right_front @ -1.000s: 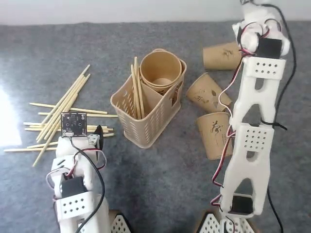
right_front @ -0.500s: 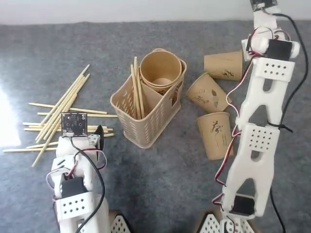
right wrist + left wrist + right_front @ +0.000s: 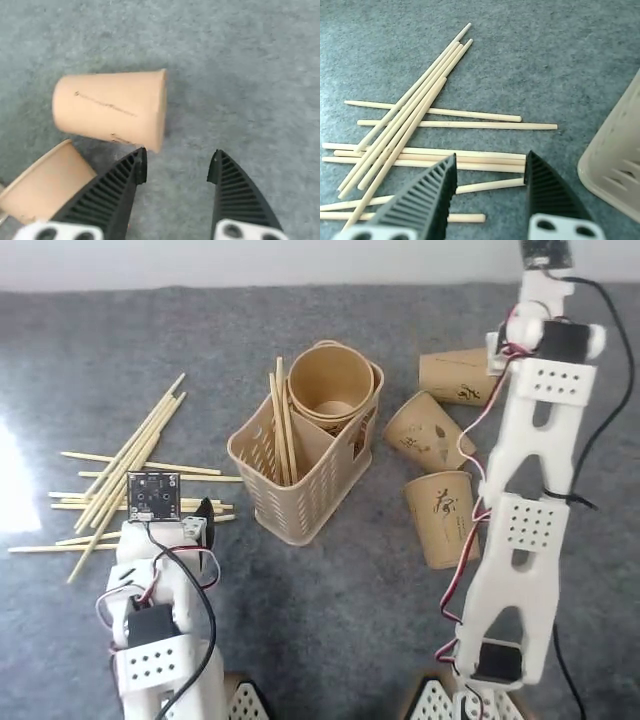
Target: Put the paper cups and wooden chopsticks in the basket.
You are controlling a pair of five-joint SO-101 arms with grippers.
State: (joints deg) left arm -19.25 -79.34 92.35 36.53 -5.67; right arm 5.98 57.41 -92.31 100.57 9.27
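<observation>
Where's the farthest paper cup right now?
High view: farthest paper cup lies on its side right of the basket, behind two loose cups, beside the right gripper.

Basket [image 3: 290, 505] between loose chopsticks [image 3: 134, 445] and three sideways paper cups [image 3: 445, 515]

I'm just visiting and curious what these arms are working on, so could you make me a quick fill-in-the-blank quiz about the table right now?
1. Outside the basket, ____ paper cups lie on the table.
2. Inside the basket, stacked cups fill one compartment and ____ stand in the other.
3. The left gripper hangs over the loose chopsticks with its jaws ____.
4. The cup nearest the right gripper lies on its ____.
Missing words: three; chopsticks; open; side.
</observation>
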